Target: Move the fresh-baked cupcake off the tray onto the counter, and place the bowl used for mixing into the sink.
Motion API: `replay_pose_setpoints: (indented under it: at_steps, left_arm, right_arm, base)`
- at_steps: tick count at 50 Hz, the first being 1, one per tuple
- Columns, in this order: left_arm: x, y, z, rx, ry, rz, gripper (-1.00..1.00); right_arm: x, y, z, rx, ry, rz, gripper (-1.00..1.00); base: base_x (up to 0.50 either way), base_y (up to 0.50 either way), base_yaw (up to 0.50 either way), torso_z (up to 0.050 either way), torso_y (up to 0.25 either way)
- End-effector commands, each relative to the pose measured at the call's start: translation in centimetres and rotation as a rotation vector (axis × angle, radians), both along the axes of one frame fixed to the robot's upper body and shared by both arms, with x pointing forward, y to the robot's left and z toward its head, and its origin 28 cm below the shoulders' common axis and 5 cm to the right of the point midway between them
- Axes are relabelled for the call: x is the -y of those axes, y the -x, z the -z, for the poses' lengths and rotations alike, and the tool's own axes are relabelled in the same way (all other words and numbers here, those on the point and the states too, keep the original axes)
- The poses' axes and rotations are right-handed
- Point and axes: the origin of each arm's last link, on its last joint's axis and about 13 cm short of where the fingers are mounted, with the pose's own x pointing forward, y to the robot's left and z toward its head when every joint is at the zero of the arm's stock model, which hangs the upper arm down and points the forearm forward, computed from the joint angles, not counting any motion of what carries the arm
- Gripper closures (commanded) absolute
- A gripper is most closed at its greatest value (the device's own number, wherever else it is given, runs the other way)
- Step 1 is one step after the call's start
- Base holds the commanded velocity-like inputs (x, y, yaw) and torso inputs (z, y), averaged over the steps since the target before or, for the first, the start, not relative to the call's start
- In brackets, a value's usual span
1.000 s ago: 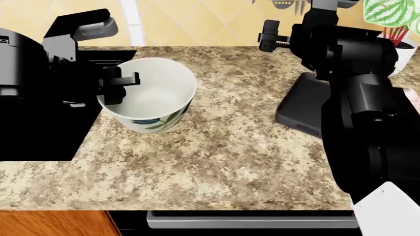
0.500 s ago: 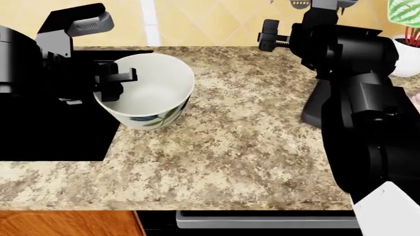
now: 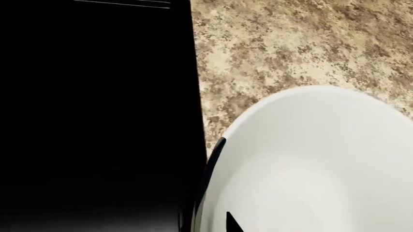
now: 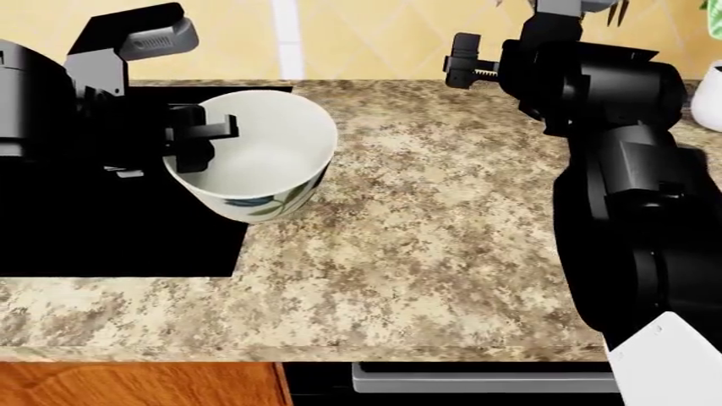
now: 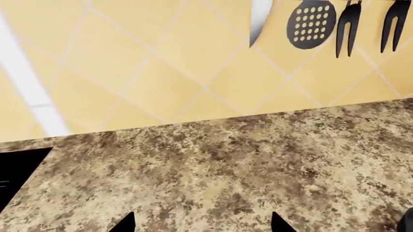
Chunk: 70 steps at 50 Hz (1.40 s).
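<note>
Left gripper [image 4: 201,139] is pinched shut on the near-sink rim of the bowl [image 4: 257,156], one finger inside, one outside. The bowl is tilted, its base at the counter [image 4: 429,254] edge right beside the sink [image 4: 101,237]; whether it is lifted clear of the counter is hard to judge. The left wrist view shows the bowl's rim [image 3: 310,159] just next to the black basin [image 3: 96,116]. Right gripper [image 5: 200,224] hovers above bare counter near the tiled wall, tips apart, holding nothing. Cupcake is not in view now; just a corner of the tray shows at the lower right edge of the right wrist view.

Risks: a single rim pinch on a deep ceramic bowl could slip or let it swing, and it might drop hard into the basin. The base may also catch the sink lip if carried too low.

Versus half a second ago: the sink opening reaches further right in the head view, so the bowl sits closer over it; the tray has passed behind the right arm; the grip looks unchanged.
</note>
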Motion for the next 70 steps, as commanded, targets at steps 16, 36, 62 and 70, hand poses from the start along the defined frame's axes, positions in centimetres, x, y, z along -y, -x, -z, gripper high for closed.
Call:
replay_pose_setpoints:
  at_steps: [16, 36, 62, 70]
  left_arm:
    - [0.26, -0.21, -0.21, 0.008, 0.011, 0.009, 1.0]
    - [0.31, -0.07, -0.33, 0.006, 0.002, 0.003, 1.0]
    - [0.38, -0.21, -0.22, 0.004, 0.008, 0.009, 1.0]
    - [0.41, -0.2, -0.17, 0.0, 0.007, 0.009, 1.0]
  right_arm:
    - [0.21, 0.02, -0.07, 0.003, 0.001, 0.005, -1.0]
    - [0.19, -0.01, 0.01, 0.006, -0.003, 0.001, -1.0]
    - [0.17, 0.02, -0.1, 0.004, 0.002, -0.001, -1.0]
    - [0.26, 0.02, 0.04, 0.0, 0.0, 0.002, -1.0]
  base:
    - [0.0, 0.18, 0.0, 0.0, 0.0]
    - [0.0, 0.18, 0.0, 0.0, 0.001]
    - [0.0, 0.18, 0.0, 0.001, 0.0]
    - [0.0, 0.18, 0.0, 0.0, 0.001]
